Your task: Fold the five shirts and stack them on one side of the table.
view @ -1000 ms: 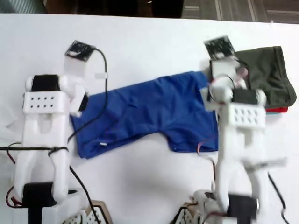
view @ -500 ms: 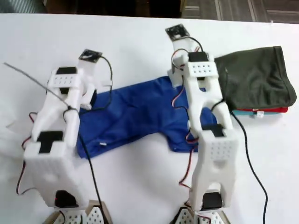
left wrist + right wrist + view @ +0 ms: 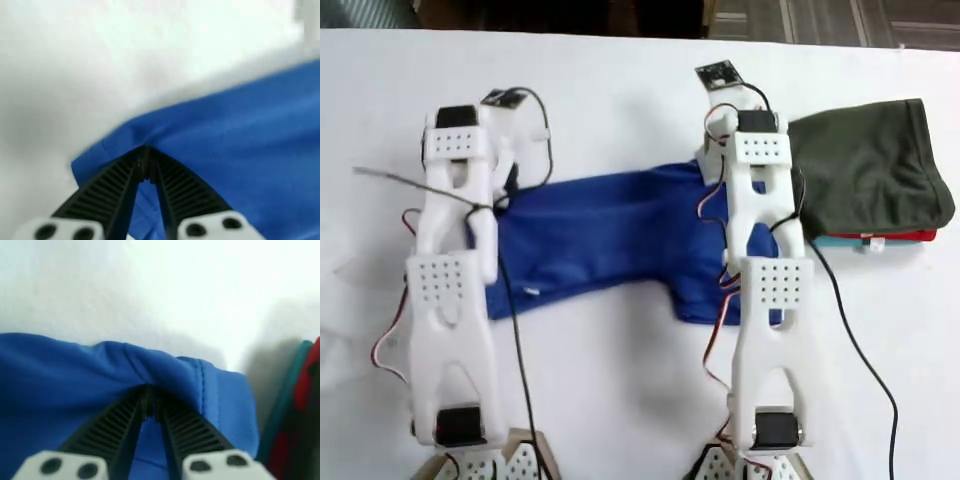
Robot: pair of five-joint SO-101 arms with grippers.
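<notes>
One blue shirt [image 3: 610,240], long axis left-to-right across table [image 3: 620,90].

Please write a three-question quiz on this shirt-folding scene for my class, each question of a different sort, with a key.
1. True or false: the blue shirt lies folded on top of the stack.
2. Which one tops the stack? A red shirt, B dark green shirt, C white shirt.
3. How many end effectors are shut on the blue shirt?

Key: 1 false, it lies spread on the table. 2 B. 3 two, the left end effector and the right end effector.
</notes>
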